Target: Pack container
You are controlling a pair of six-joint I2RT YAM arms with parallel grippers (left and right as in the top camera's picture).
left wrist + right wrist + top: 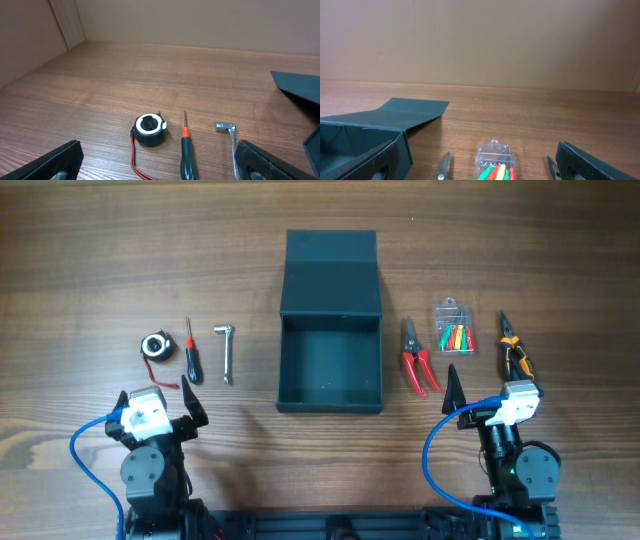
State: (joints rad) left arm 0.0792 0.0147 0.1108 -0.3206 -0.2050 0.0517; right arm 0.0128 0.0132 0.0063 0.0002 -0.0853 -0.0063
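The dark teal-grey container (330, 406) stands open at the table's middle, its flap lid (331, 275) folded back flat behind it, and nothing shows inside. My left gripper (157, 395) is open near the front left, just short of a tape measure (149, 129), a red-necked screwdriver (186, 150) and an L-shaped wrench (229, 135). My right gripper (492, 385) is open at the front right, short of red-handled cutters (417, 360), a clear case of coloured pieces (494, 159) and orange-handled pliers (515, 352). Neither gripper holds anything.
The container's corner (300, 87) shows at the right edge of the left wrist view, and its wall (355, 137) at the left of the right wrist view. A plain wall rises behind the table's far edge. Blue cables loop beside both arm bases.
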